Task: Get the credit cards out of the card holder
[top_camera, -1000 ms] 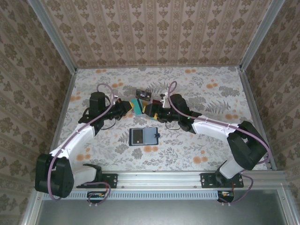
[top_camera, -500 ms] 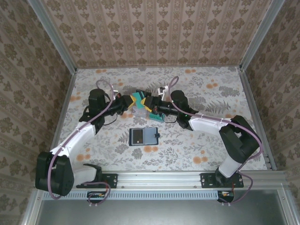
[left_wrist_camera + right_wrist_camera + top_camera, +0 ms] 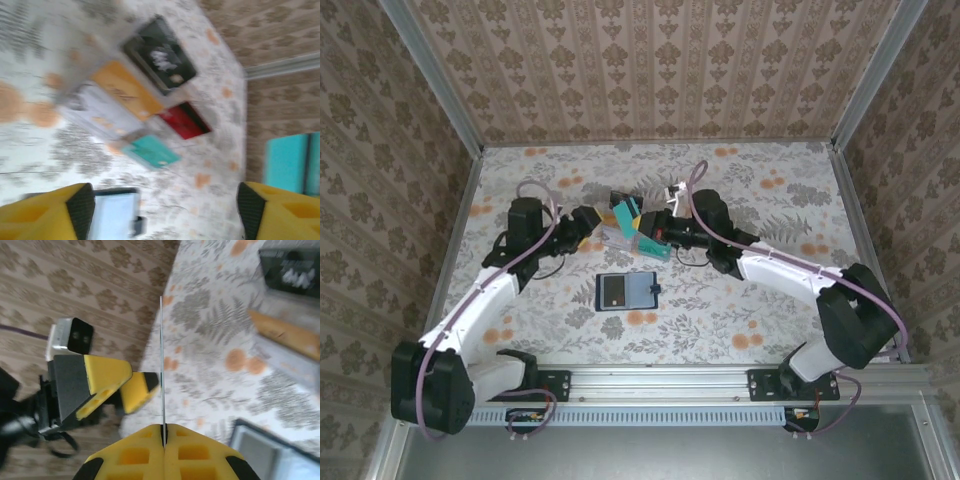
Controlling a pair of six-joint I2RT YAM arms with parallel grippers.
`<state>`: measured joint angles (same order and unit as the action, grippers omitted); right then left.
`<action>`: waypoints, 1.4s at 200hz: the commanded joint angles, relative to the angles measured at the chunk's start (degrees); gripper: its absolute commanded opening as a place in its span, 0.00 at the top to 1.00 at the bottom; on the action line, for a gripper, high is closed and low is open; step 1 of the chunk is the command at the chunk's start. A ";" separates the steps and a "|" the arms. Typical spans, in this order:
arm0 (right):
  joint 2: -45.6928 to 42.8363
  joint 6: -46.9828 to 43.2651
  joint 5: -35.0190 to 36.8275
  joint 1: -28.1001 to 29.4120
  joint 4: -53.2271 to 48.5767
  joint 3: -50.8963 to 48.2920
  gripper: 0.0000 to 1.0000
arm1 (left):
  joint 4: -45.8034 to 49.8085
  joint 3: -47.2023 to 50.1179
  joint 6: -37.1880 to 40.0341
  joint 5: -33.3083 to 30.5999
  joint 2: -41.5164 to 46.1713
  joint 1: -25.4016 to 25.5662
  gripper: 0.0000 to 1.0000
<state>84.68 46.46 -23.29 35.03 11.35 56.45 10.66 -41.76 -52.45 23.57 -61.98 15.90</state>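
Teal card in right fingers; five cards loose, one holder.

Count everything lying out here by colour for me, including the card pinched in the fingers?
Teal credit cards: 2, one of them held up
Black credit card: 1
Orange credit card: 1
Red credit card: 1
Pale credit card: 1
Navy card holder: 1
Total: 7

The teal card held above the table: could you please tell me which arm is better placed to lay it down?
Right. The right gripper is shut on the teal card, edge-on between its fingers, near the loose cards; the left gripper is open and holds nothing.
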 commanded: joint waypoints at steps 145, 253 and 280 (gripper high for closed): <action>8.87 -74.49 9.84 0.99 -27.79 9.81 1.00 | 12.05 7.30 10.35 -8.43 4.36 -7.03 0.00; 17.56 -77.58 11.59 -1.47 -30.31 14.90 1.00 | 11.16 6.50 10.00 -7.62 1.80 -7.14 0.00; 18.60 -77.74 11.54 -1.81 -30.90 15.17 1.00 | 11.00 6.37 9.99 -7.31 1.17 -7.17 0.00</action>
<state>101.73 -30.09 -12.32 33.69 -17.41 70.08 22.68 -34.87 -43.64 15.20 -60.31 9.23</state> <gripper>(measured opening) 0.069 0.993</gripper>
